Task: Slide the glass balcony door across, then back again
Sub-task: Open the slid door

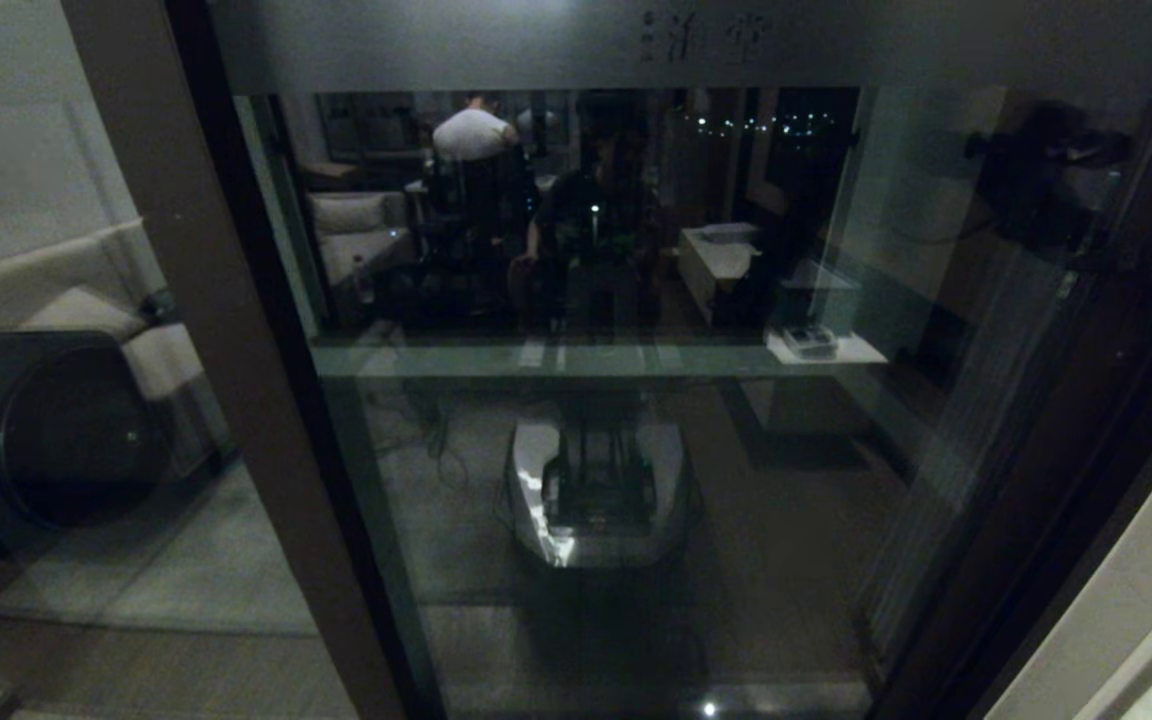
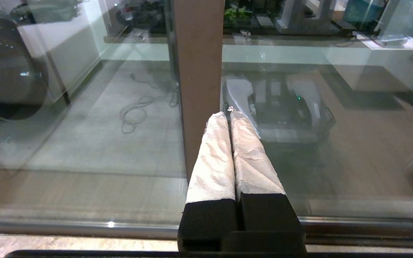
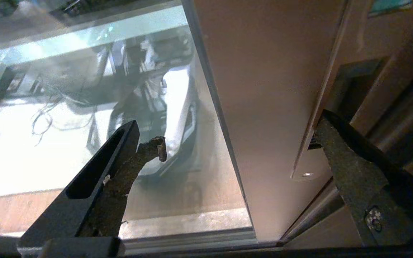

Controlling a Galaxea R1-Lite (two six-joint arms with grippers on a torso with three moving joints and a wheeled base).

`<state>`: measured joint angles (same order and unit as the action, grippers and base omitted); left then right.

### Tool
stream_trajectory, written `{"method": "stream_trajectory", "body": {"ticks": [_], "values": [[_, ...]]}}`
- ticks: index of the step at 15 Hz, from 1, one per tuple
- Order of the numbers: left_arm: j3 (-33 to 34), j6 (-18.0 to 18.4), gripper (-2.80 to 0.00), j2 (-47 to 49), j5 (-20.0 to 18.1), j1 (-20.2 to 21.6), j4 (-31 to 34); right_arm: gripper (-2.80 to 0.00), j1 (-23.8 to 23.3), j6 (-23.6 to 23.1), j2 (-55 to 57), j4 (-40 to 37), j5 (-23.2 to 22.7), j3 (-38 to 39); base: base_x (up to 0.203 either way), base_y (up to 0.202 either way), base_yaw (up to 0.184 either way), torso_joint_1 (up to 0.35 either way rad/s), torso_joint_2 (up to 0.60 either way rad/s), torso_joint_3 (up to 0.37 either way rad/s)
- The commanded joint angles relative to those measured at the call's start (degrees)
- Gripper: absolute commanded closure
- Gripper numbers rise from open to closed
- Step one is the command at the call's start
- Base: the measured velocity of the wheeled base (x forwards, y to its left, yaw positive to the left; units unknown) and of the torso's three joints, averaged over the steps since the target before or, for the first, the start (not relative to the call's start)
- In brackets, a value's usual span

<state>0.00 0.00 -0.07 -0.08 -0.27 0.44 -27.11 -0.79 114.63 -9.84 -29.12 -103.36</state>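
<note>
Glass balcony door (image 1: 586,420) fills view; right pincer (image 3: 238,132) spread wide astride brown stile (image 3: 271,107); left pincer (image 2: 229,116) closed, empty.

Reflected in the dim glass a pale sofa (image 1: 356,235) and a low cabinet (image 1: 721,265) show under faint city lights (image 1: 761,125); beyond the glass a washing machine (image 1: 41,430) stands at the left on grey floor tiles (image 2: 84,143) strewn with a loose cable (image 2: 138,111).

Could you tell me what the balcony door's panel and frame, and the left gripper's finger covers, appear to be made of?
Glass balcony door: clear glass, glossy, reflecting the room, with a frosted top band. Its frame: matte brown, smooth, probably coated metal. Left gripper fingers: wrapped in whitish, wrinkled cloth-like tape over black bodies.
</note>
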Motion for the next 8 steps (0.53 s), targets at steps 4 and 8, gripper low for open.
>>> {"method": "stream_trajectory", "body": {"ticks": [4,8], "values": [[0.0,0.0,0.0,0.0,0.0,0.0,0.0,-2.8,0.3,-0.1,-0.6,0.3,0.0,0.5,0.0,0.0,0.0,0.0,0.0,0.0],[0.0,0.0,0.0,0.0,0.0,0.0,0.0,-2.8,1.1,-0.1,-0.7,0.3,-0.1,1.2,0.0,0.0,0.0,0.0,0.0,0.0]]}}
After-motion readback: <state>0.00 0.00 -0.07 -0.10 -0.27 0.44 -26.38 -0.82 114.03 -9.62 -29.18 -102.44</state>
